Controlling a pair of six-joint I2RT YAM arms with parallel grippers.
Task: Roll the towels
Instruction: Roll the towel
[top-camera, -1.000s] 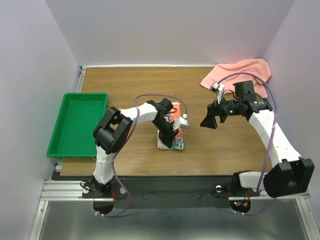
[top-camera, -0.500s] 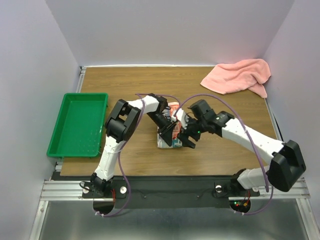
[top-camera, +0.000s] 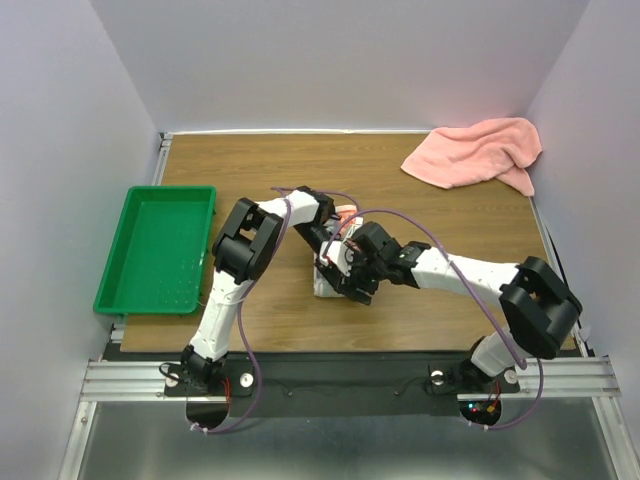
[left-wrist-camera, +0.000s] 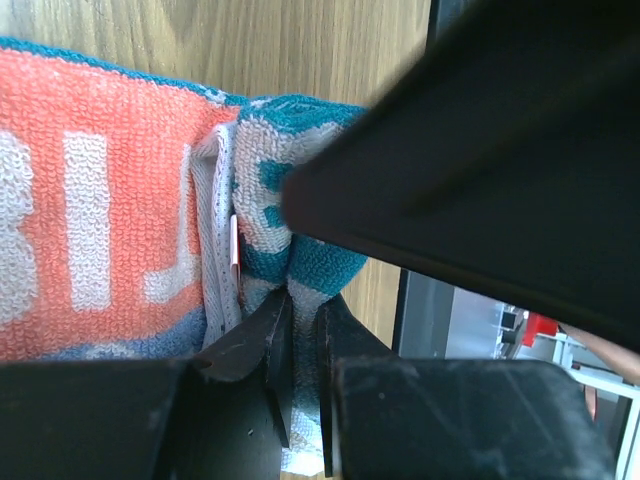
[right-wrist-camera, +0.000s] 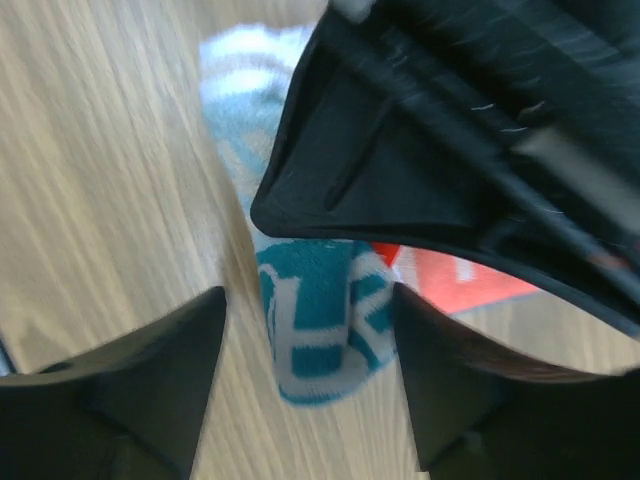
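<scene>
Two towels: pink towel (top-camera: 475, 155) is lying at the far right corner of the table (top-camera: 250, 170), printed towel (top-camera: 326, 286) mid-table. The wrist views are showing the jaws: left gripper (left-wrist-camera: 300, 315) is pinching the printed towel's fold; right gripper (right-wrist-camera: 308, 300) is straddling it, jaws apart.

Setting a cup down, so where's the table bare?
Bare: far tabletop between green tray and salmon-pink towel; right side between that towel and the right arm. Crowded: centre, left tool and right tool at the printed towel.
</scene>
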